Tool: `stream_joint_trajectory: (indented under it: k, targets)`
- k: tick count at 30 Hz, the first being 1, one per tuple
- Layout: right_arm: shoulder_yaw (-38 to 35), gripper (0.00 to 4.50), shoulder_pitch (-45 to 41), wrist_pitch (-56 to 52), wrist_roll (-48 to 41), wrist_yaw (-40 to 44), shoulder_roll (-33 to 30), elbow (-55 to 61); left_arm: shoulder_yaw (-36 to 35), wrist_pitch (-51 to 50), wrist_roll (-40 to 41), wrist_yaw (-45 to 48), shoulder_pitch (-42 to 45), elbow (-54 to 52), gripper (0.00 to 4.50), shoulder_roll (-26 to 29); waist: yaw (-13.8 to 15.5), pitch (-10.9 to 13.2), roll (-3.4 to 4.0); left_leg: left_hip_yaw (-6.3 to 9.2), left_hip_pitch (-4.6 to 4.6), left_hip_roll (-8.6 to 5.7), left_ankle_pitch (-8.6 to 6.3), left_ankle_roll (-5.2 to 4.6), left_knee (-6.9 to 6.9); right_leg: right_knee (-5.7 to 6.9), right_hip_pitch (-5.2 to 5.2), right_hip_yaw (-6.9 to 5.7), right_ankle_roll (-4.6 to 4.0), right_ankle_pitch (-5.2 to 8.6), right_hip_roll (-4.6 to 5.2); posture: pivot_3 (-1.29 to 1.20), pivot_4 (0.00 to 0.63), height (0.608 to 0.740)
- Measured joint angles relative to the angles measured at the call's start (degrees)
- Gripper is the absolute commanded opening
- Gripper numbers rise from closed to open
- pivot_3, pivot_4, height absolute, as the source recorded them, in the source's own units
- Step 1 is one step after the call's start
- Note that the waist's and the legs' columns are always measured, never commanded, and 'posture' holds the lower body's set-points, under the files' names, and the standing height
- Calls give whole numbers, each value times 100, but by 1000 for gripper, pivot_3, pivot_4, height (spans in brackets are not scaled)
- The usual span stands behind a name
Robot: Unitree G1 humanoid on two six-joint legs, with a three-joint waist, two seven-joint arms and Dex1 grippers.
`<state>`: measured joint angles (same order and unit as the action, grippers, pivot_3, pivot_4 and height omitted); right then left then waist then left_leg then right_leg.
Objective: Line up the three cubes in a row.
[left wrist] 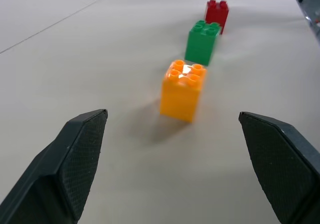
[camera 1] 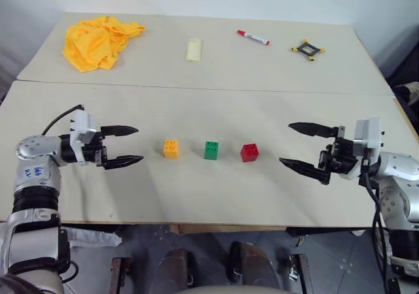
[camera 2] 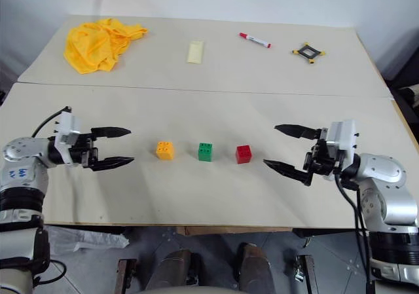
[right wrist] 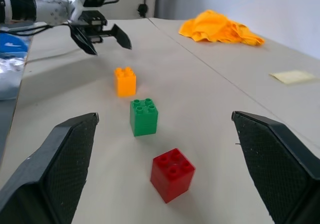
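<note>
Cubes: three studded blocks stand in one straight row on the near table, running parallel to its near edge and set apart from one another by small gaps.
Yellow-orange cube (camera 1: 171, 148): the end of the row toward the table's left edge, upright, studs up.
Green cube (camera 1: 211, 150): the middle of the row, between the other two, touching neither.
Red cube (camera 1: 249, 152): the end of the row toward the right edge, upright.
Left gripper (camera 1: 127, 145): fingers spread wide, holding nothing, level above the table and pointing along the row at the yellow-orange cube, near it but apart.
Right gripper (camera 1: 296, 145): fingers spread wide, empty, pointing along the row from the other end toward the red cube, clear of it.
Seam: a line where the near table meets the far table, beyond the row.
Yellow cloth (camera 1: 98, 40): crumpled by the far table's far left corner.
Pale yellow flat piece (camera 1: 194, 49): mid far table.
Red marker (camera 1: 253, 37): near the far edge, right of the flat piece.
Black frame with yellow corners (camera 1: 308, 49): toward the far right corner.
</note>
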<state>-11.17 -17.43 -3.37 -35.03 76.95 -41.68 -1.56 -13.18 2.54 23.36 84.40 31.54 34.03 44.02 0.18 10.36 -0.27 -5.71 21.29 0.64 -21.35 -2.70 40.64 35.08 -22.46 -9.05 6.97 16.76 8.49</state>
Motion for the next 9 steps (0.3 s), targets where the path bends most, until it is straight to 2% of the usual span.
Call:
stream_joint_trajectory:
  k: [3,9]
  targets:
    - [21,4500,-159,347,147,492,-127,-355,-283,-193,225,-241,-239,-475,4481,42,58,1,2,7,0,-3,-2,-4,7,2,5,-1,0,0,3,0,150,740]
    - [16,4500,-347,374,263,592,-145,-811,-347,24,116,-625,-708,-864,4481,111,27,3,6,0,0,-2,-2,-3,7,3,3,-1,0,0,1,0,150,740]
